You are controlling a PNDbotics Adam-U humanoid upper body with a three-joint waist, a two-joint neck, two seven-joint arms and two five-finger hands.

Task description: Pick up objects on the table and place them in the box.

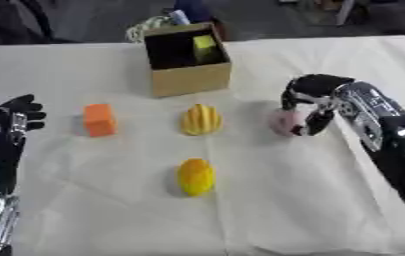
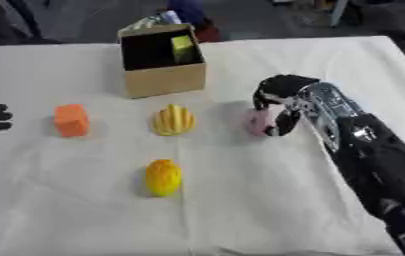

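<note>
An open cardboard box (image 1: 188,75) stands at the back of the table with a yellow-green block (image 1: 205,48) inside. In front of it lie an orange block (image 1: 100,120), a ribbed yellow croissant (image 1: 201,120) and a smooth yellow fruit (image 1: 195,176). My right hand (image 1: 310,97) is curled round a small pink object (image 1: 284,122) on the cloth to the right of the ribbed croissant. Part of the pink object is hidden by the fingers. At the left edge my left hand (image 1: 17,117) hovers open, fingers pointing right.
A white cloth (image 1: 284,200) covers the table. Behind the box, past the table's far edge, sit a coiled cord (image 1: 149,25) and a blue thing (image 1: 188,10).
</note>
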